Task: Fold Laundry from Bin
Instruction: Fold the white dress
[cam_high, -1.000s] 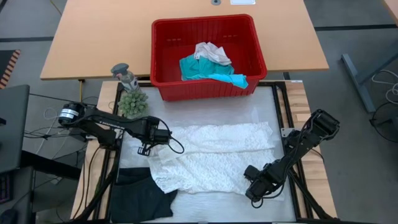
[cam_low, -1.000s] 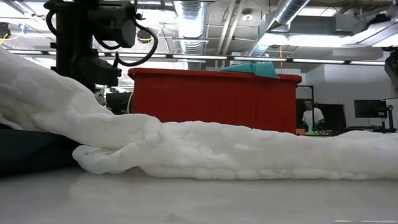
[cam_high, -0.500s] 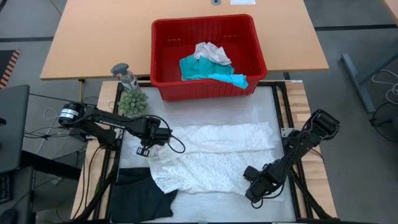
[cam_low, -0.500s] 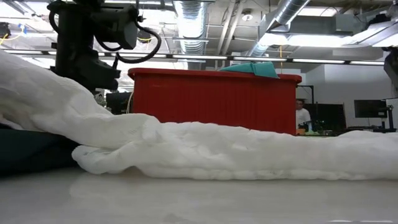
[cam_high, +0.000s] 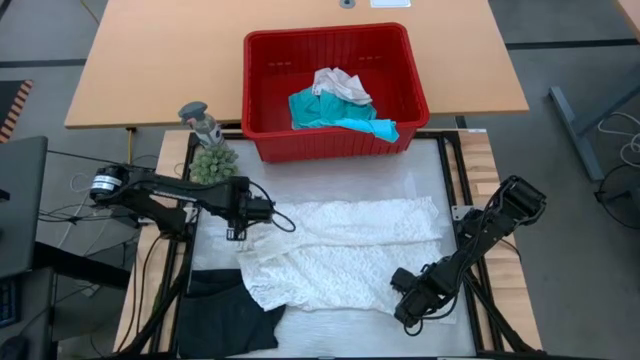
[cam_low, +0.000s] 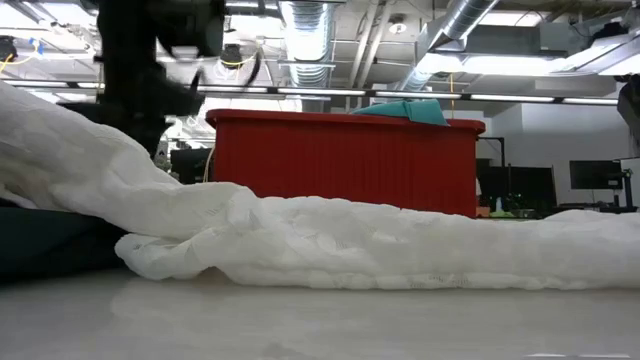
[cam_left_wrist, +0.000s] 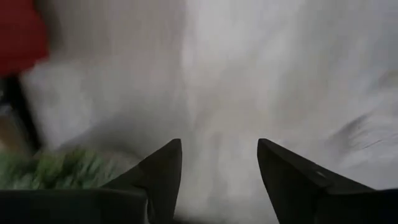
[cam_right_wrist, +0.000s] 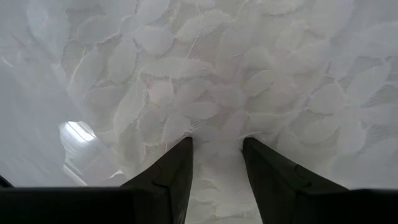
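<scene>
A white lacy garment (cam_high: 340, 255) lies spread flat on the table; in the low view it shows as a long rumpled band (cam_low: 330, 240). My left gripper (cam_high: 238, 230) hangs open above the garment's left edge, and the left wrist view shows white cloth below it (cam_left_wrist: 217, 155), the green plant and a corner of the red bin. My right gripper (cam_high: 403, 295) points down at the garment's near right corner, with its fingers apart (cam_right_wrist: 217, 155). A black garment (cam_high: 225, 315) lies at the near left. The red bin (cam_high: 335, 90) stands at the far side and holds a teal garment (cam_high: 335, 112) and a white one (cam_high: 340, 85). My right gripper points down at the lacy garment's near right corner (cam_right_wrist: 214, 134). A small ridge of cloth runs between its parted fingers (cam_right_wrist: 177, 168). The fingers touch the cloth.
A small green plant (cam_high: 212, 165) and a grey object (cam_high: 203, 120) stand at the far left, close to my left arm. The bin (cam_low: 340, 160) closes off the far side. Bare table (cam_high: 430, 175) lies between the bin and the garment.
My left gripper has risen from the garment's left edge and gone a little toward the far edge; it blurs in the low view as it goes. The white garment lies where it was. My right gripper has kept its place.
</scene>
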